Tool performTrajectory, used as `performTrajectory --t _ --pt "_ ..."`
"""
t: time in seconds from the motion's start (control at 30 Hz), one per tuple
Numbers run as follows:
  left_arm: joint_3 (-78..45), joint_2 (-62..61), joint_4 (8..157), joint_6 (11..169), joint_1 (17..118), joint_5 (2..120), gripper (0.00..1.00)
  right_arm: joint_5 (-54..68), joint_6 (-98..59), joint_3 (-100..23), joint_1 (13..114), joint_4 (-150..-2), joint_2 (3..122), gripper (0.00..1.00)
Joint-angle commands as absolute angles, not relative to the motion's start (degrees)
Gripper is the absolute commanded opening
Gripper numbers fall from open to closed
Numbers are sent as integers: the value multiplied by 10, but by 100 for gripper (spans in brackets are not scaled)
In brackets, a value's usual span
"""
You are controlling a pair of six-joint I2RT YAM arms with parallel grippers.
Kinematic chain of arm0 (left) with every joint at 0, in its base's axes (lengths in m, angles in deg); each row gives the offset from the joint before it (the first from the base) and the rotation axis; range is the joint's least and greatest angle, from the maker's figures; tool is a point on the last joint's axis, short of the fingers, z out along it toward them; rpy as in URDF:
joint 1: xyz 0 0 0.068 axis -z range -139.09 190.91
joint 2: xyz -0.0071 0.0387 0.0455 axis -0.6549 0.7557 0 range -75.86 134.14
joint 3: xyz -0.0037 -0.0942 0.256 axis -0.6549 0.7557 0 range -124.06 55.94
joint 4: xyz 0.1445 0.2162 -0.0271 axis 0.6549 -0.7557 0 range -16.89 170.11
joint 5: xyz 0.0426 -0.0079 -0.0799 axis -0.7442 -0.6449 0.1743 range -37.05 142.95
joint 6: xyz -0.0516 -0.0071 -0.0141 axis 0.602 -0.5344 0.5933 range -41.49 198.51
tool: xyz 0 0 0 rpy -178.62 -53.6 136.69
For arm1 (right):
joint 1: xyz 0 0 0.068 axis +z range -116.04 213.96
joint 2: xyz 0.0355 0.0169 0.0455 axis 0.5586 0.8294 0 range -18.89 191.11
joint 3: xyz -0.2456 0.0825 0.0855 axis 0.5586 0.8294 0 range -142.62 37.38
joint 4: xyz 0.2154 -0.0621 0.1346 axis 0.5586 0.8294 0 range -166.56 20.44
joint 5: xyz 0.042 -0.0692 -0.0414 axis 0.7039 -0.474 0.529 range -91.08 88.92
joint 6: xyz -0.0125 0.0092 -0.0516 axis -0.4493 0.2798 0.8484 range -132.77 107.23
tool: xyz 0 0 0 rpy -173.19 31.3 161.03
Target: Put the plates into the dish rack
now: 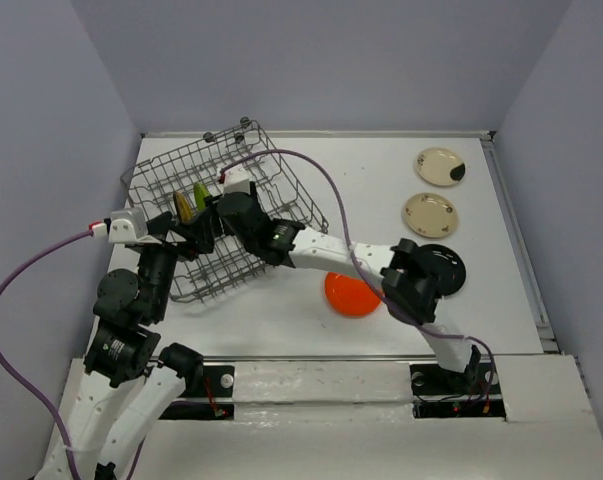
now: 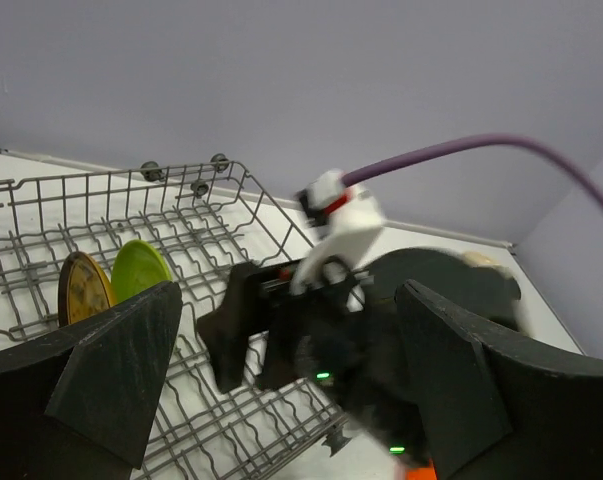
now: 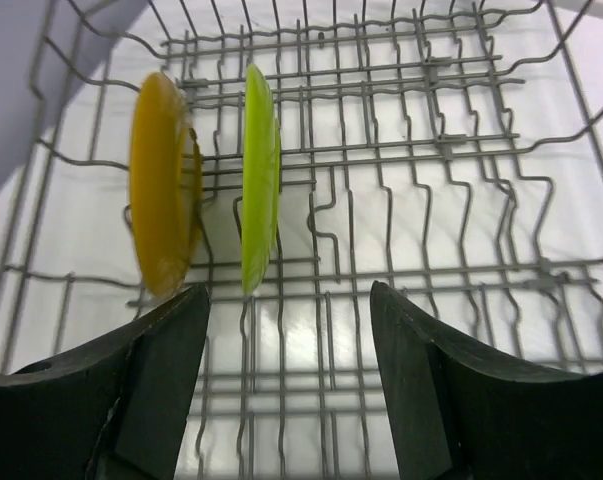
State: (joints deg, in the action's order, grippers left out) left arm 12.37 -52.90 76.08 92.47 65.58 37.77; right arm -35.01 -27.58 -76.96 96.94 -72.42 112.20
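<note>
The grey wire dish rack [image 1: 281, 185] stands at the far left of the table. Two plates stand on edge between its tines: a lime green one [image 3: 259, 180] and a dark gold one [image 3: 161, 185] to its left. My right gripper [image 3: 289, 300] hangs open just in front of the green plate, with only rack wires between its fingers. My left gripper [image 2: 291, 300] is open at the rack's near side, facing the right gripper [image 2: 251, 330]. On the table lie an orange plate [image 1: 351, 295], a black plate [image 1: 446, 268] partly under the right arm, and two cream plates [image 1: 440, 166] [image 1: 429, 213].
Grey walls close in the table on three sides. A purple cable [image 1: 311, 165] arcs from the right wrist over the rack. The right arm [image 1: 331, 250] stretches across the middle of the table, above the orange plate.
</note>
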Motion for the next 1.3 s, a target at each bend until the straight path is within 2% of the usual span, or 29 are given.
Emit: performTrajectory --t 0.0,0.03,0.1,0.17,0.2,0.23,0.27,0.4,0.43,0.5,0.53,0.57,0.63,0.7,0.8,0.83,0.93,1.03,1.13,1.27 --pt "128 -539 797 920 654 370 99 -308 -324 -661 957 -759 965 71" --pt "128 -538 797 920 654 371 99 -305 -332 -629 957 -759 938 69" --pt "129 -542 797 920 655 374 99 -305 -353 -515 943 -759 854 52" --pt "130 -546 795 920 658 376 99 -307 -380 -392 932 -723 794 39" --pt "130 -548 794 920 659 376 99 -295 -421 -353 924 -698 735 22" --pt "130 -548 795 920 660 376 99 -280 -442 -317 915 -675 705 10" --pt "130 -548 794 920 661 377 99 -261 -464 -280 896 -652 675 7" --pt "131 -549 792 920 665 387 99 -209 -607 -82 872 -526 490 7" --pt "132 -550 793 920 666 389 99 -208 -631 -57 864 -505 490 10" --pt "133 -551 791 920 667 391 99 -210 -676 -15 849 -460 400 30" --pt "133 -551 791 920 668 393 99 -207 -706 22 844 -454 372 57" --pt "133 -551 791 920 668 393 99 -202 -718 38 838 -451 330 67" --pt "134 -551 791 920 668 394 99 -189 -748 72 823 -442 308 75" --pt "135 -548 791 920 669 395 99 -187 -769 89 815 -440 304 75" --pt "137 -548 789 919 670 396 99 -199 -782 103 800 -445 325 66" --pt "137 -549 790 918 670 396 99 -199 -780 105 793 -453 342 60" --pt "137 -549 789 919 670 397 99 -193 -755 108 788 -512 365 54" --pt "138 -549 789 917 671 397 99 -188 -740 110 766 -554 389 51" --pt "138 -550 787 917 671 399 99 -124 -732 133 724 -636 417 47" --pt "139 -552 786 915 670 400 99 -117 -752 169 718 -685 438 45"
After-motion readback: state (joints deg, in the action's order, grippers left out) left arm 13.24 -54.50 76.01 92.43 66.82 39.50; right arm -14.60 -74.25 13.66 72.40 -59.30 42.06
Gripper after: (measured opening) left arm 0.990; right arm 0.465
